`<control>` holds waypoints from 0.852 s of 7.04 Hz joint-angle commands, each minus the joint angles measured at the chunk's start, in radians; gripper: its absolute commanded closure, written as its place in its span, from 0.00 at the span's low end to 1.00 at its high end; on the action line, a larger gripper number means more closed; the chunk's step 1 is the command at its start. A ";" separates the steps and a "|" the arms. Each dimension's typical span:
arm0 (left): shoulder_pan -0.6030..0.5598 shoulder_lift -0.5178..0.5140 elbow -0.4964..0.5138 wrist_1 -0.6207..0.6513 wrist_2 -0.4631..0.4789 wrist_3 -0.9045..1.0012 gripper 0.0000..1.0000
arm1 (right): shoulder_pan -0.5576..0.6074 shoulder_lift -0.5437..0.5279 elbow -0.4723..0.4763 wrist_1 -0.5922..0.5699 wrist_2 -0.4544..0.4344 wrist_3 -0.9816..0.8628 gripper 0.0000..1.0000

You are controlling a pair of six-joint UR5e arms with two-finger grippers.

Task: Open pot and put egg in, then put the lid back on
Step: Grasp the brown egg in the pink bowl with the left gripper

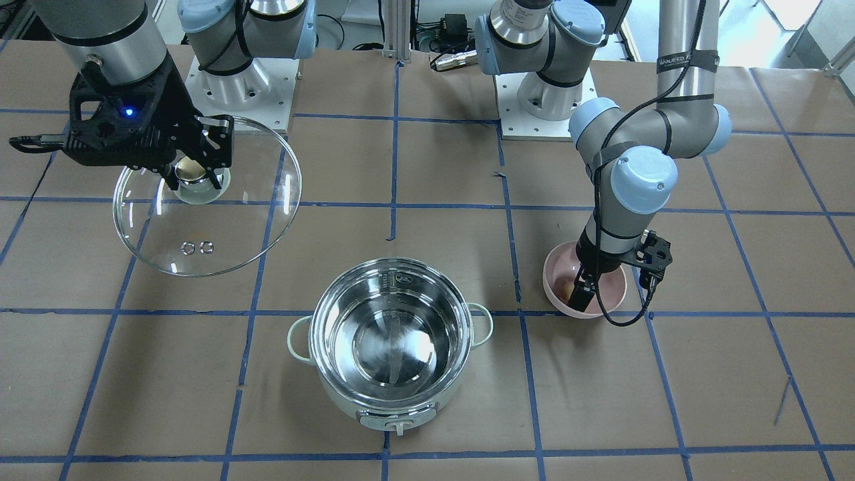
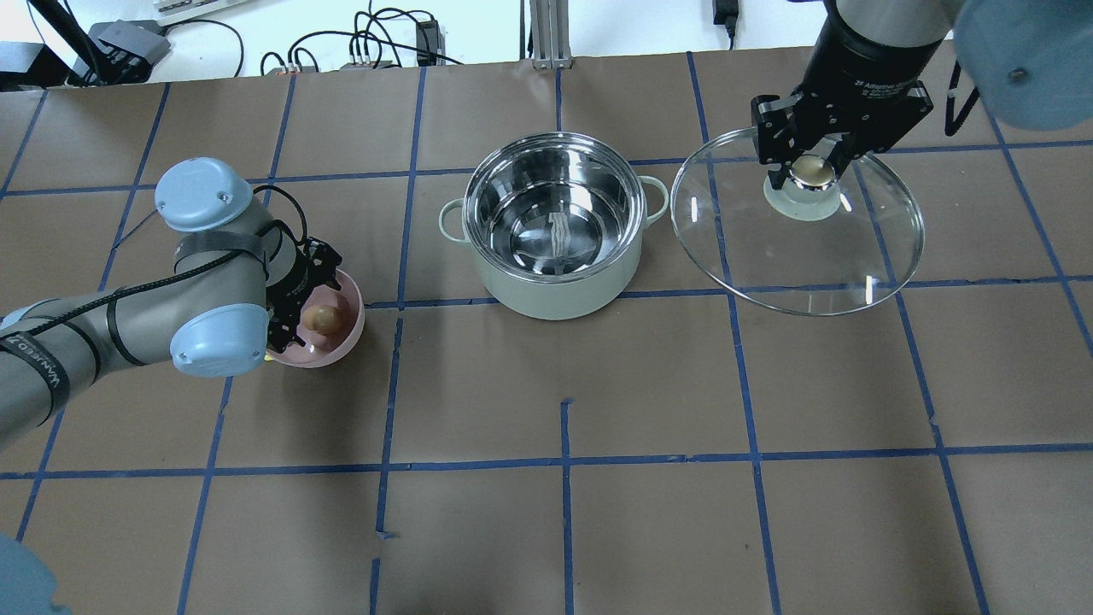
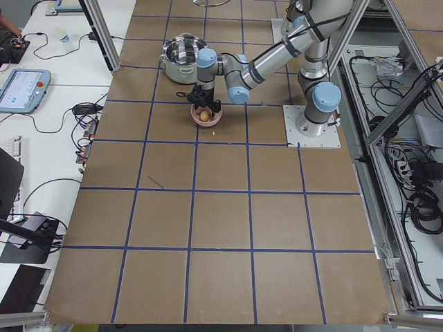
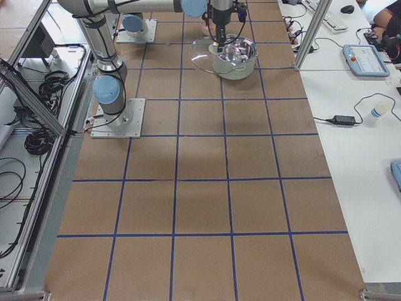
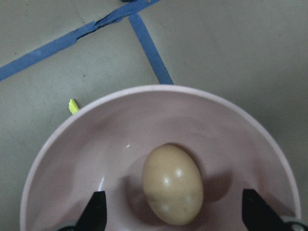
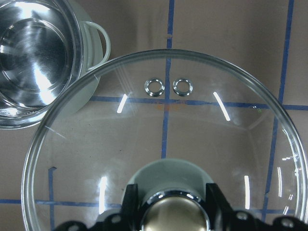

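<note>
The pot (image 1: 394, 347) stands open and empty in the table's middle; it also shows in the overhead view (image 2: 555, 226) and the right wrist view (image 6: 38, 57). My right gripper (image 2: 807, 175) is shut on the knob of the glass lid (image 2: 798, 248) and holds it in the air beside the pot; the lid also shows in the front view (image 1: 207, 200) and the right wrist view (image 6: 163, 144). The tan egg (image 5: 172, 184) lies in a pink bowl (image 5: 86, 144). My left gripper (image 5: 173, 214) is open, its fingertips (image 5: 96, 211) down in the bowl either side of the egg (image 2: 323, 318).
The pink bowl (image 2: 337, 346) sits to the pot's left in the overhead view, on brown paper with blue tape lines. A small yellow scrap (image 5: 72, 106) lies on the table beside the bowl.
</note>
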 commanded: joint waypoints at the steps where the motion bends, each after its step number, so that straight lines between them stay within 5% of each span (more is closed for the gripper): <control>1: 0.000 -0.006 -0.001 0.001 0.002 -0.001 0.02 | -0.001 -0.001 0.003 0.000 0.005 0.000 0.99; 6: 0.000 -0.012 -0.003 0.000 0.001 -0.006 0.08 | -0.002 0.000 0.001 0.000 -0.003 -0.002 0.99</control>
